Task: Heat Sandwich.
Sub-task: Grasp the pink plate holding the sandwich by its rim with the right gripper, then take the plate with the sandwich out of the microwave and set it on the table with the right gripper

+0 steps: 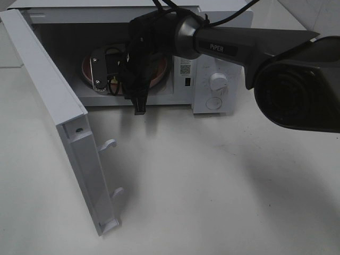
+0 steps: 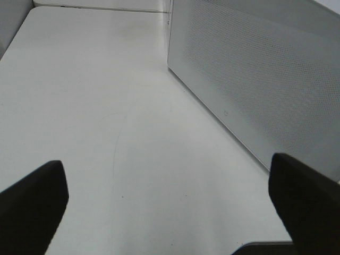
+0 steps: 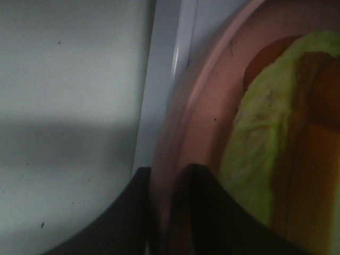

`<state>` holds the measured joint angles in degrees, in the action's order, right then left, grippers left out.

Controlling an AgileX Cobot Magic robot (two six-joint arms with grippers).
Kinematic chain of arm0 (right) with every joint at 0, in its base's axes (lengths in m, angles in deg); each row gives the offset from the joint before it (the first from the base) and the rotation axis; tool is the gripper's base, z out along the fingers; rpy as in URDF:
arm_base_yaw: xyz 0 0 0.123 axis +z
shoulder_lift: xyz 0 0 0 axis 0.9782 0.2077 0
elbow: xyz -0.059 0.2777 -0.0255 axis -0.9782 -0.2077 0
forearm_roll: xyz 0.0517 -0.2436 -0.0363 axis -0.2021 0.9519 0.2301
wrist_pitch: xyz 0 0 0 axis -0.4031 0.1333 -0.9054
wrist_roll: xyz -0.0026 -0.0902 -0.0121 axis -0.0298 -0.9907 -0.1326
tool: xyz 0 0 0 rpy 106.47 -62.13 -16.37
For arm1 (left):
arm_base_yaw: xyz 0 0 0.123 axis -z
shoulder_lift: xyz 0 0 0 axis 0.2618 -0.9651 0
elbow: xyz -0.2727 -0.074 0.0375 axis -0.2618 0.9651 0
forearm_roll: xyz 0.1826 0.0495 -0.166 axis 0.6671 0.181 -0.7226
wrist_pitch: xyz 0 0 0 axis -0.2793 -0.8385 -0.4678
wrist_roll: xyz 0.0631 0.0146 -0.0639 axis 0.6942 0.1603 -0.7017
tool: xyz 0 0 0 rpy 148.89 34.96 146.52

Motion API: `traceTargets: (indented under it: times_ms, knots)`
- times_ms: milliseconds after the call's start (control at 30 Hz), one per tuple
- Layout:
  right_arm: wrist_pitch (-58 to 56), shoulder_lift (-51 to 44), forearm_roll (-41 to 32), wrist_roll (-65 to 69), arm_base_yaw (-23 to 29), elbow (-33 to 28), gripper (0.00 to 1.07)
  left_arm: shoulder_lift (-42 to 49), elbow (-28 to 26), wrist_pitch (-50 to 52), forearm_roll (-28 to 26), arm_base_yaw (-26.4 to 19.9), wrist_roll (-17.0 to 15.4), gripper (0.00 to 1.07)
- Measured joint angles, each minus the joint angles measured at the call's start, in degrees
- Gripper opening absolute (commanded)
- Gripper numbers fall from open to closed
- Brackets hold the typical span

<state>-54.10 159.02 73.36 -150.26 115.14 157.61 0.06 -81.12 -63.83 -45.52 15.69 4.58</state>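
Observation:
The sandwich [image 3: 260, 159] lies on a round pink plate [image 3: 202, 106], showing its pale green leaf and brown crust. The plate [image 1: 161, 77] sits inside the open white microwave [image 1: 223, 32]. My right gripper [image 3: 166, 212] reaches into the cavity with its two dark fingers pinched on either side of the plate's near rim. From the high camera, the right gripper [image 1: 137, 103] and its wrist cover most of the plate and hide the sandwich. My left gripper [image 2: 167, 167] is open over bare table, holding nothing.
The microwave door [image 1: 53, 106] swings wide to the left, with two hooks at its free end. Two white knobs [image 1: 218, 81] sit on the control panel to the right. A white perforated microwave panel [image 2: 249, 79] stands close beside the left gripper.

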Motion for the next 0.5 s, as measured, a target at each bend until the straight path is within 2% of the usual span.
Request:
traceTargets:
  times_ms: [133,500]
  knots:
    - [0.1,-0.5,-0.2,-0.6,-0.1,-0.9,0.0,0.0,0.0,0.0,0.0,0.0,0.0,0.97]
    - [1.0,-5.4,0.0,-6.3,-0.2,-8.3,0.0,0.0,0.0,0.0,0.0,0.0,0.0,0.97]
